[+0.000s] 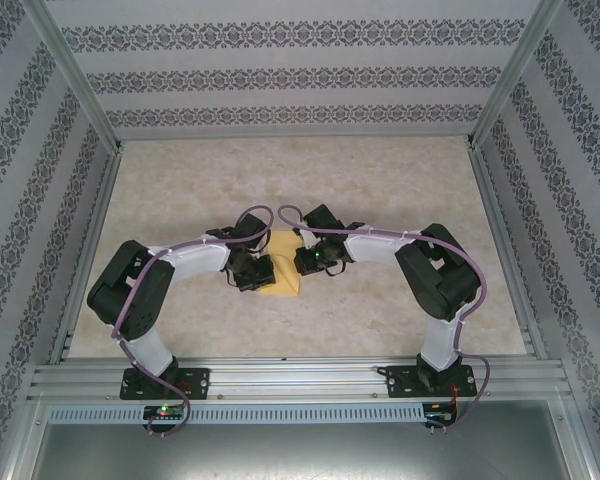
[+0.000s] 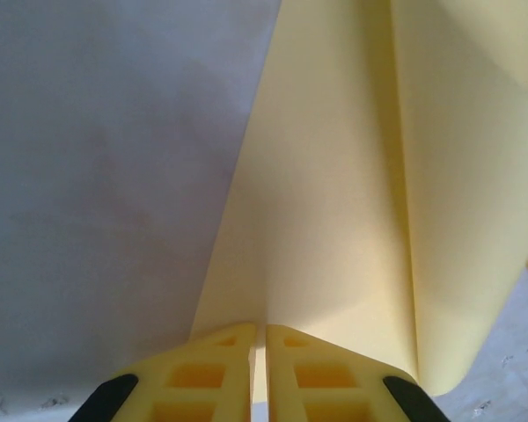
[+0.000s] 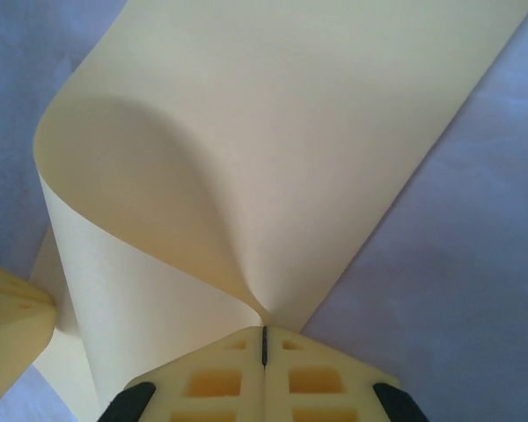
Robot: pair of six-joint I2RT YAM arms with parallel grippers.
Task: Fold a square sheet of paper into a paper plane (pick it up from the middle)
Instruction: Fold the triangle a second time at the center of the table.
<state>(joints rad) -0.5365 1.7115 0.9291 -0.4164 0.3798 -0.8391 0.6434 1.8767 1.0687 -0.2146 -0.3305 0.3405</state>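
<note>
The square sheet of paper [image 1: 285,283], pale yellow, sits at the middle of the table [image 1: 400,190], between the two wrists and partly hidden under them in the overhead view. It is not flat. In the right wrist view a broad flap curls up and over in a soft roll, and the sheet draws down into a pucker right at the fingertips. There the right gripper [image 3: 264,332] has its yellow fingers pressed together, pinching that pucker. In the left wrist view the sheet stretches away from the camera with a long straight line, a crease or an overlapping edge, running up its right side. Its near edge tucks into the narrow slit between the fingertips of the left gripper [image 2: 260,331], which is not yet clamped on the paper. Both arms bend inward from their bases at the near rail [image 1: 300,378], their wrists nearly meeting over the sheet. The table is pale and marbled, with patterned walls [image 1: 280,70] around it.
</note>
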